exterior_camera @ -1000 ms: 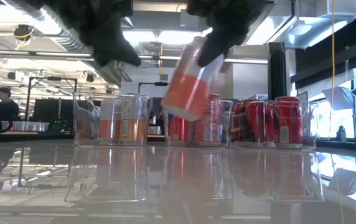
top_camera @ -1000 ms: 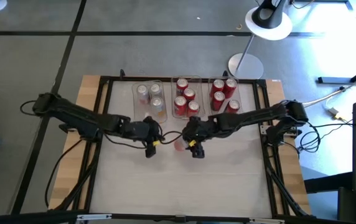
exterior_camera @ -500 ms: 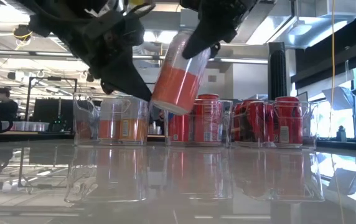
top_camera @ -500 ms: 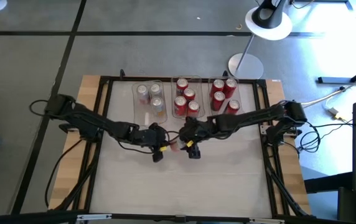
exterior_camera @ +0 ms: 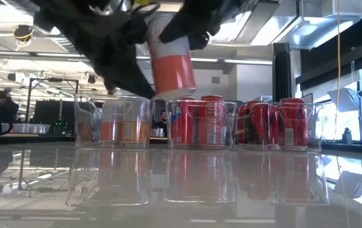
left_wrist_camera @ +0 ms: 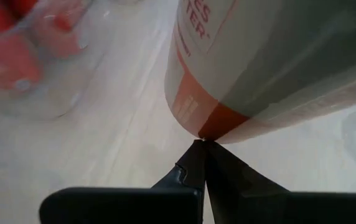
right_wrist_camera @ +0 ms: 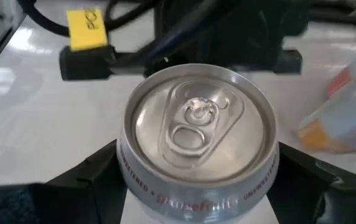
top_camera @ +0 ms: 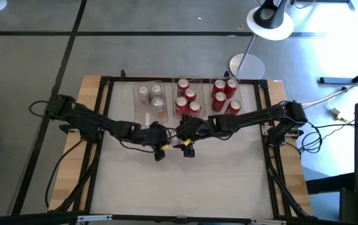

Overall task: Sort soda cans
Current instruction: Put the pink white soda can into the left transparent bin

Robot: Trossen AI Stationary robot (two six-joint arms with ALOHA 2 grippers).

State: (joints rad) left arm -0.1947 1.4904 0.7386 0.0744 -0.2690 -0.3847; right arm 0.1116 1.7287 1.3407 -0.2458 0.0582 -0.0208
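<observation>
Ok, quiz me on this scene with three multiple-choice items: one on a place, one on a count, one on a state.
1. The white-and-orange can is:
A. inside a bin
B. lying on the table
C. in the air above the table

2. The clear bins number:
A. two
B. three
C. five

3. The right jaws are:
A. open and empty
B. shut on the can
C. shut on a bin's wall

Answers:
1. C, the low view shows it well clear of the tabletop.
2. B, three stand in a row at the far side.
3. B, the right wrist view shows the can gripped on both sides.

Shiny metal can, glossy table
</observation>
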